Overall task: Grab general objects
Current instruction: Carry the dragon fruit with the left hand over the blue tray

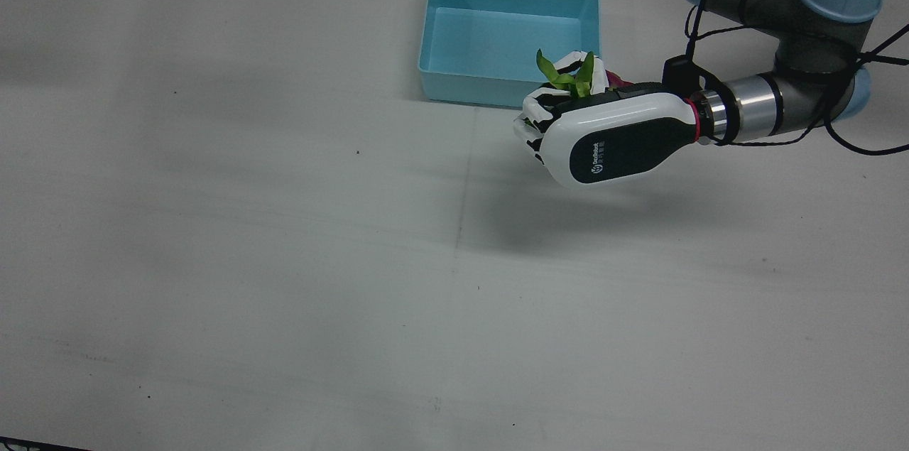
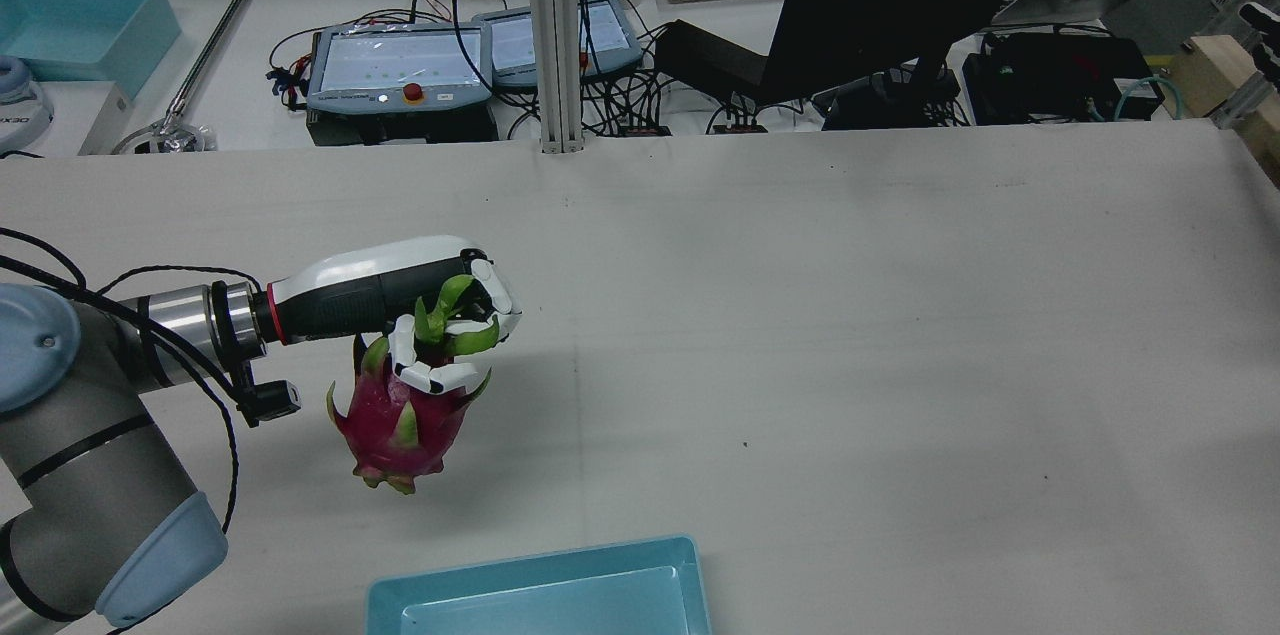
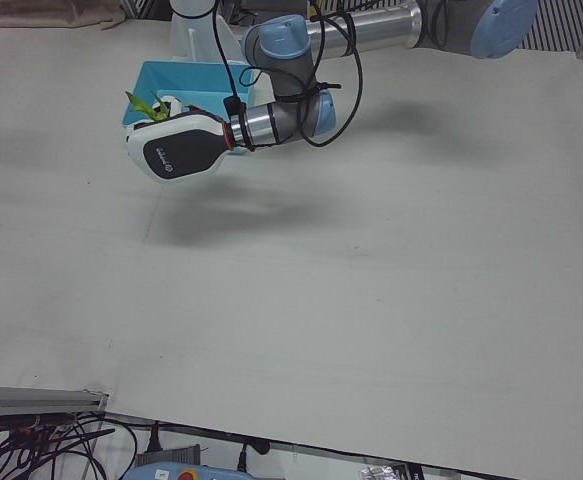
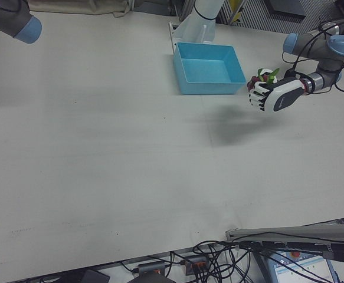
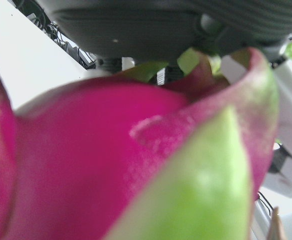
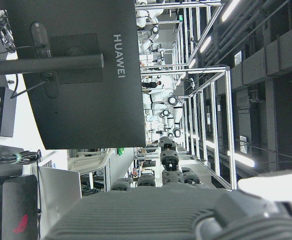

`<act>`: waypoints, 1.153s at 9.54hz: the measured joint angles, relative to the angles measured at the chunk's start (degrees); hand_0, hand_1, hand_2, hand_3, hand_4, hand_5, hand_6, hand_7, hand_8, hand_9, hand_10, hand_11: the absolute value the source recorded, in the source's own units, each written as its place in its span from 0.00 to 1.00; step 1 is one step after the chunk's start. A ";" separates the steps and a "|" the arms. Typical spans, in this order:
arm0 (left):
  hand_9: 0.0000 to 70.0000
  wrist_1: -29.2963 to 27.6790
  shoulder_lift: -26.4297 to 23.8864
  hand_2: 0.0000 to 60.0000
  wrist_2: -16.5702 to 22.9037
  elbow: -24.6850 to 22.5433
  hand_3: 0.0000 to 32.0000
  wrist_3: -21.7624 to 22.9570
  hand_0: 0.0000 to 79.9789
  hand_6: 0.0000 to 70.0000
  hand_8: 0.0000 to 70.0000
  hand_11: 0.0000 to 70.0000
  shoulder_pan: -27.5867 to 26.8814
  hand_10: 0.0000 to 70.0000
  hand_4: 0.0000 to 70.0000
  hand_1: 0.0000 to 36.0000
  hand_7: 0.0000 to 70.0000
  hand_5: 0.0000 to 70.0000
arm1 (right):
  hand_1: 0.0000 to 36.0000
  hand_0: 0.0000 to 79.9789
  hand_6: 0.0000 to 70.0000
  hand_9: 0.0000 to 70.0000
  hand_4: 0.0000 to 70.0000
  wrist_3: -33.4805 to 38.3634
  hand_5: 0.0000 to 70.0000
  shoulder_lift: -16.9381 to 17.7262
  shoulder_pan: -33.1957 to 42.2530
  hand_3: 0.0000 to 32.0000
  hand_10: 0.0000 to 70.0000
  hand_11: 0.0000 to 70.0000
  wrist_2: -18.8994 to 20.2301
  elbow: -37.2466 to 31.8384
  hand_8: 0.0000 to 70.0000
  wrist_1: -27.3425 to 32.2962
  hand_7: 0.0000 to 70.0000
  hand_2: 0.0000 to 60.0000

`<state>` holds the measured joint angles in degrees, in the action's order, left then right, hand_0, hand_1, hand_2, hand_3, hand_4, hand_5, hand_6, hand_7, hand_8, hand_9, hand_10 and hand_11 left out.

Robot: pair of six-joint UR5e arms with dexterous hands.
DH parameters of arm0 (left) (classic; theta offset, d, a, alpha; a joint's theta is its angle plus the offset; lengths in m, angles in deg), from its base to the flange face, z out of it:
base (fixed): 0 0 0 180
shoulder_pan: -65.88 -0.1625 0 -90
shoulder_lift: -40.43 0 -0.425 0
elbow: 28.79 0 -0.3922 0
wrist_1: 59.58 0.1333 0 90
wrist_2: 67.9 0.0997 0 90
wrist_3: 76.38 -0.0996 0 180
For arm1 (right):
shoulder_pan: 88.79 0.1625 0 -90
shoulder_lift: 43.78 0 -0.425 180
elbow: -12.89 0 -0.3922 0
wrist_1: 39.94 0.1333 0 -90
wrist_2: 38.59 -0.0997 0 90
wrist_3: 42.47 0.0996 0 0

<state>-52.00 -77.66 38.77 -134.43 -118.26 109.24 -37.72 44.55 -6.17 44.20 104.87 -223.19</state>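
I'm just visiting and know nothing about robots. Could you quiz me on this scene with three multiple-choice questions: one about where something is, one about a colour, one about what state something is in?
1. Where is the dragon fruit?
A. Inside the bin
B. Hanging in the air from the left hand
C. Lying on the table

2. What colour is the bin?
A. Light blue
B. Red
C. Yellow

3. What is the left hand doing?
A. Open, holding nothing
B. Shut on nothing
C. Shut on the dragon fruit

Answers:
1. B: the rear view shows the fruit hanging clear above the table, beside the bin and not in it.
2. A: every view of the bin shows light blue walls and floor.
3. C: its fingers wrap the fruit's leafy green top.
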 measured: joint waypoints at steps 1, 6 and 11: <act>1.00 0.50 -0.34 1.00 0.01 -0.11 0.00 -0.02 0.61 1.00 1.00 1.00 -1.27 1.00 1.00 0.03 1.00 1.00 | 0.00 0.00 0.00 0.00 0.00 0.00 0.00 0.00 0.00 0.00 0.00 0.00 0.00 0.00 0.00 0.00 0.00 0.00; 1.00 3.35 -0.22 1.00 -0.05 -0.68 0.00 -0.50 0.61 1.00 1.00 1.00 -10.18 1.00 1.00 0.04 1.00 1.00 | 0.00 0.00 0.00 0.00 0.00 0.00 0.00 0.00 0.00 0.00 0.00 0.00 0.00 0.03 0.00 0.00 0.00 0.00; 1.00 4.72 0.20 0.47 0.02 -3.52 0.00 -0.50 0.63 1.00 1.00 1.00 -13.44 1.00 1.00 0.16 1.00 1.00 | 0.00 0.00 0.00 0.00 0.00 0.00 0.00 0.00 0.00 0.00 0.00 0.00 0.00 0.04 0.00 0.03 0.00 0.00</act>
<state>-47.28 -77.46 38.79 -137.95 -118.76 95.80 -37.72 44.55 -6.17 44.20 104.91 -223.16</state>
